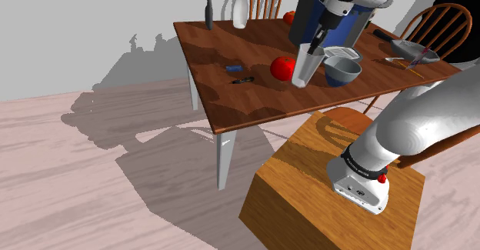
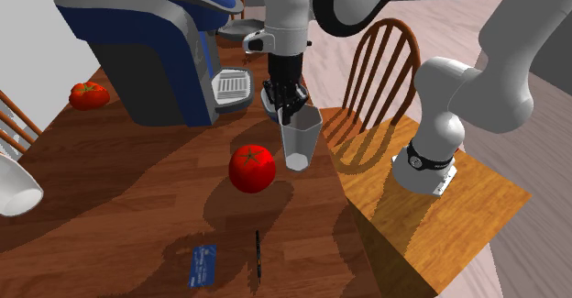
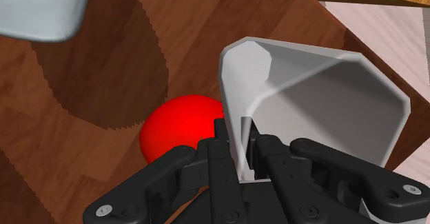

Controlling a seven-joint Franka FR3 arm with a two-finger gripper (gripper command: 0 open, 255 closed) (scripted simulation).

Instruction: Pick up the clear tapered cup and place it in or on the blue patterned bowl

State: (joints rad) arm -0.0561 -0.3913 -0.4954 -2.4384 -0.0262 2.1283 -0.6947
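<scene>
Hand (image 2: pixel 289 113) pinching the cup (image 2: pixel 301 145) rim, looks barely lifted; keep it level swinging over to the bowl (image 1: pixel 344 71).

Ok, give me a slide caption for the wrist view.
Gripper shut on the rim wall of a pale grey tapered cup, a red fruit beside it on the wooden table.

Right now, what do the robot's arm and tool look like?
The glossy white rounded arm has dark joint rings and a small red button near its base. The all-black two-finger tool has blocky angular fingers with small silver screw heads.
</scene>
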